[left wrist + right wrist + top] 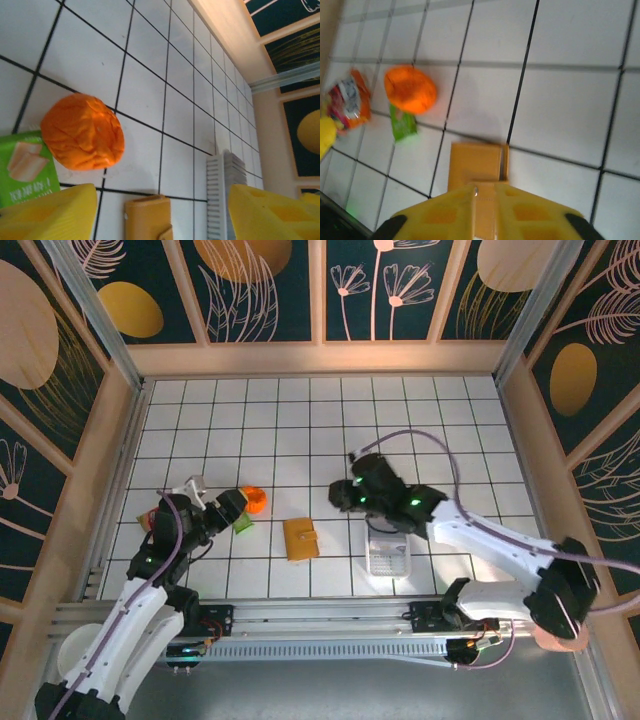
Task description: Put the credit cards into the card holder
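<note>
Tan leather-like folded card holder [300, 538]: on white gridded counter [300, 420], between arms, near-left of right jaws | grey-white credit cards [388, 558]: edge-on row, right of holder, nearer right arm | left jaws: wide apart, empty | right jaws: nearly closed, nothing seen held

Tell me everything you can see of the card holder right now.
The card holder is a small, roughly square tan-brown wallet, leather-like, lying flat and closed on the white tiled table between the two arms. A small clasp tab shows on one edge. It rests on the table alone; the orange lump and green packet lie apart, to its left.
</note>
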